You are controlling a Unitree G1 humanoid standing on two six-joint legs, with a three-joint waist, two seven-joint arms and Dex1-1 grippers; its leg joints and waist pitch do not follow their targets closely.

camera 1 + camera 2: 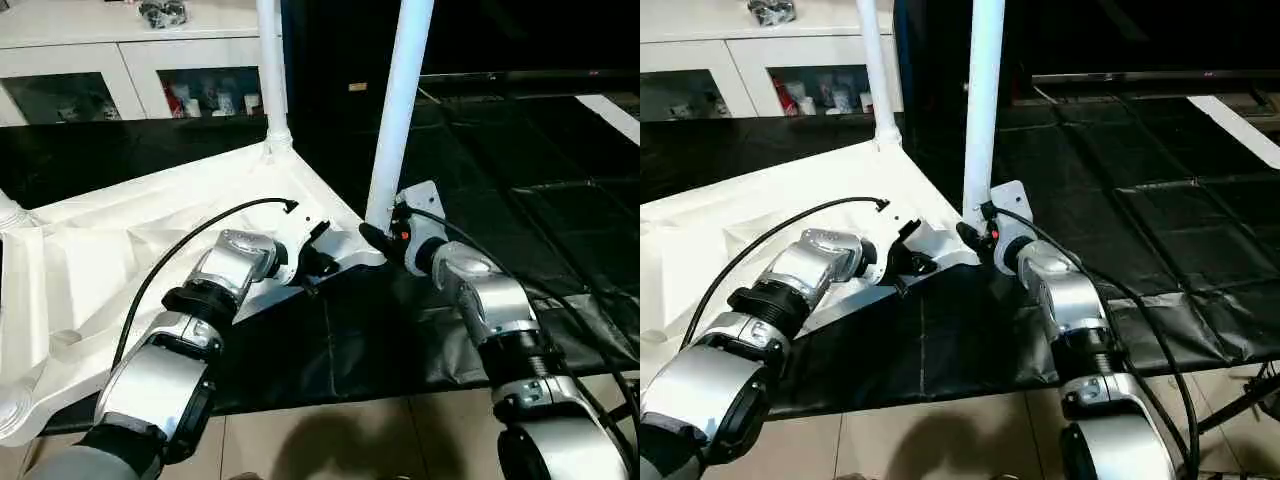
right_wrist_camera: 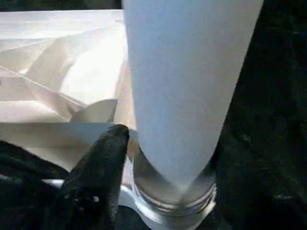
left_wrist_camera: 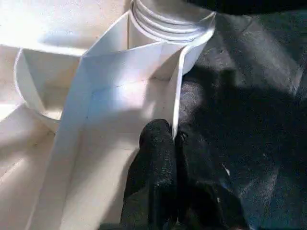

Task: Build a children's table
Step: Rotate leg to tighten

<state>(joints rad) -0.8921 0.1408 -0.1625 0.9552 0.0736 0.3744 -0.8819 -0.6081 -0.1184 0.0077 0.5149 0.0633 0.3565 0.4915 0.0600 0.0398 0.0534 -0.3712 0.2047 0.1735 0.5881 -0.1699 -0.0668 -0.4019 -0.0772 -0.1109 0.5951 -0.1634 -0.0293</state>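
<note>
legs [image 1: 398, 110] socketed upright in tabletop [image 1: 120, 250]

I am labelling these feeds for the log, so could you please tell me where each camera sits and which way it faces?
Left eye: on the head, looking forward and down at the upturned tabletop over both silver forearms.
Right eye: a little beside it, same scene, with the near leg standing in its corner socket.
Left wrist: along the left gripper, whose black fingers pinch the tabletop's edge wall.
Right wrist: along the right gripper, close around the near leg's base.
Both wrist views share that corner socket.
</note>
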